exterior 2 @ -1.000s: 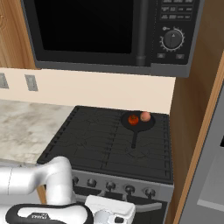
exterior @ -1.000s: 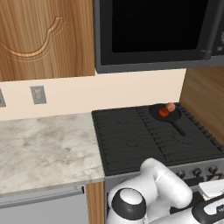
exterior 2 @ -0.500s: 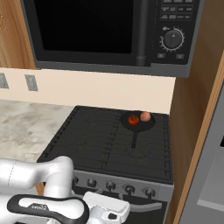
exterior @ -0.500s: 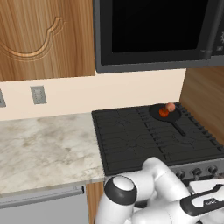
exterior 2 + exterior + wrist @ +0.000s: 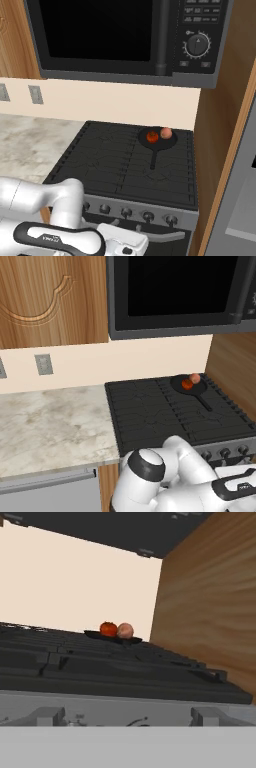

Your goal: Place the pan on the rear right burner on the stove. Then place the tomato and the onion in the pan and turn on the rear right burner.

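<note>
In a wood-panelled kitchen, the flat matte-black frying pan [image 5: 156, 141] sits on the black gas stove's [image 5: 115, 165] rear right burner, holding red tomato [image 5: 152, 136] and peach-pink onion [image 5: 166, 133], far beyond the spread jaws; the white arm [image 5: 165, 476] crouches low before the knobs.

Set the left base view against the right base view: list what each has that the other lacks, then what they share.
Left base view alone: most of a carved wooden cabinet door above the marble counter.

Right base view alone: most of the microwave's dial and buttons, plus the bar handle under the knobs.

Shared: the stove, with the pan on its rear right burner, holding the tomato and the onion.
</note>
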Robot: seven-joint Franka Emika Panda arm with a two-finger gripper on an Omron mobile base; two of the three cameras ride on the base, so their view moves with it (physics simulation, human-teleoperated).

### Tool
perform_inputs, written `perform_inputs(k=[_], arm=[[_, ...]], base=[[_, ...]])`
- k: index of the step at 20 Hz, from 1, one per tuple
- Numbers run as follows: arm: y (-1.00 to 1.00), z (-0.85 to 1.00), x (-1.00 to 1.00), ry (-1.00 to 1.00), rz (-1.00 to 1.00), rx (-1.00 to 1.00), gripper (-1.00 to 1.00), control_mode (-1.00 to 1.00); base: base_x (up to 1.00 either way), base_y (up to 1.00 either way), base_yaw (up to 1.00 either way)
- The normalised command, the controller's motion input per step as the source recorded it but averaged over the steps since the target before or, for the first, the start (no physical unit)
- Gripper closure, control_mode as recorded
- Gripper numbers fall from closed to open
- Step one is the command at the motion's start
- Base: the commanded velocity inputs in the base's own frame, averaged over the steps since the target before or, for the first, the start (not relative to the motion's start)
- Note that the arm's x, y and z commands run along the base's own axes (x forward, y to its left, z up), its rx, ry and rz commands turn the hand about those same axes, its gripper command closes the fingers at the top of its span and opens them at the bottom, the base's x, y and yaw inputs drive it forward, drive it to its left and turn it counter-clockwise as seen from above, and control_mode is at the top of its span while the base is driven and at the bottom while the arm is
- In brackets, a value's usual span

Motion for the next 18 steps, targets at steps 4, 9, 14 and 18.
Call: perform_inputs(k=[4,9,14,18], arm=[[-0.20,-0.01,0.00,0.00,0.00,0.00,-1.00,-1.00],[-0.19,0.00,0.02,0.00,0.00,0.00,-1.00,-1.00],[-0.01,-0.08,0.00,0.02,0.00,0.00,-1.00,-1.00],[0.00,-0.29,0.01,0.08,0.01,0.00,-1.00,-1.00]], base=[[0.00,0.00,0.00],[0.00,0.00,0.00],[0.00,0.00,0.00],[0.00,0.00,0.00]])
